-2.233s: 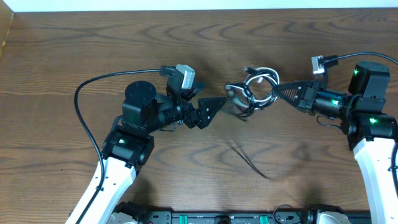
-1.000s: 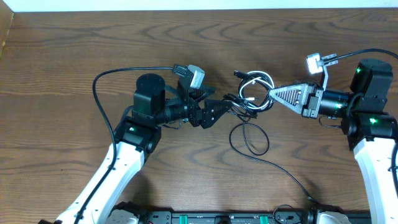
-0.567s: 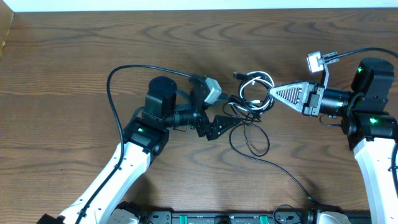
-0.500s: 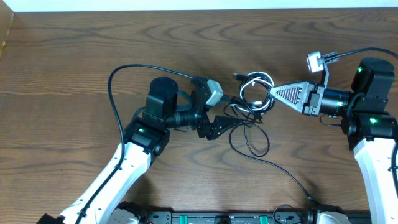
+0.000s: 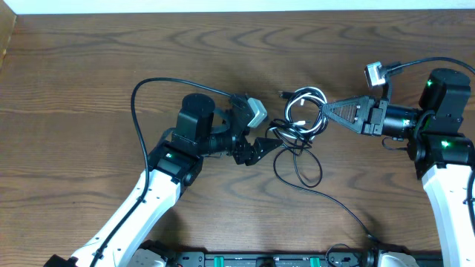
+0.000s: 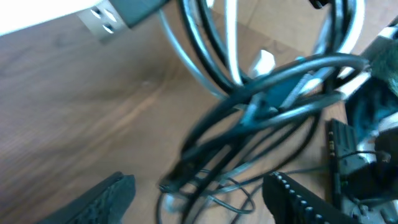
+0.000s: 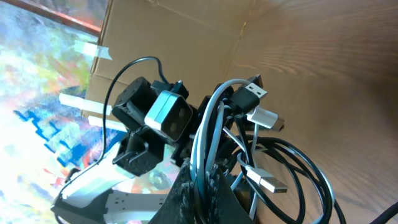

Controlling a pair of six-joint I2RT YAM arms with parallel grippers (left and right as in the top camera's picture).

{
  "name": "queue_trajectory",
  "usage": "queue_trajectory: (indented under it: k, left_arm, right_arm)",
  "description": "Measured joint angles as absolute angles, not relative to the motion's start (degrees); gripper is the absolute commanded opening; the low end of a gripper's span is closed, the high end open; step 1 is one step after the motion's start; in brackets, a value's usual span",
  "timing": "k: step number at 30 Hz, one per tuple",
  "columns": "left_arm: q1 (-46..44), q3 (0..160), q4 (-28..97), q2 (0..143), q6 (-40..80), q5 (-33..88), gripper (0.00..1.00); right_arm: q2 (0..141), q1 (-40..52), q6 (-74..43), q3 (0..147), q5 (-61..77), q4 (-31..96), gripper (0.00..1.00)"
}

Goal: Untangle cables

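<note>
Overhead first, from the near edge of the table (image 5: 67, 185): one thin black strand of the cables (image 5: 300, 126) comes in from the near right side and curls into a loose loop lying flat on the wood. From there it feeds up into the tangle, which sits about mid-table, a little right of centre. Just left of that tangle is the left gripper (image 5: 273, 142), reaching in from the left side. Its wrist view shows the jaws standing well apart, one finger low on each side, with dark and grey strands crossing the gap between them. Nothing is pinched there, and I can't tell whether either finger touches a strand. On the right side of the knot, the right gripper (image 5: 328, 111) points in from the right edge with its jaws together, clamped on the cables. Its wrist view has whitish and grey strands rising straight out of the closed fingers and arching into loops, black cords coiled beside them. Two plugs (image 7: 264, 116) stick out near the top of the bundle. Whether the knot rests on the wood or hangs over it, I can't tell.
</note>
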State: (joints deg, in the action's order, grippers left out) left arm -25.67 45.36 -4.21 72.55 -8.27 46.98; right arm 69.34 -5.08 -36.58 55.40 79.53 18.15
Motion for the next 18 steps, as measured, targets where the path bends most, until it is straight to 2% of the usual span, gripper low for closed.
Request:
queue_trajectory:
  k: [8,14,18]
  left_arm:
    - [-25.7,45.4,-6.0,72.6,-9.1,43.4,0.72]
    - [-25.7,45.4,-6.0,72.6,-9.5,40.9,0.61]
    - [-25.7,45.4,-6.1,72.6,-9.5,40.2,0.60]
  right_arm:
    - [69.3,-5.1,-37.5,55.4,80.1,18.2,0.01]
    - [69.3,-5.1,-38.0,55.4,80.2,18.1,0.01]
    - [69.3,-5.1,-38.0,55.4,80.2,18.2,0.01]
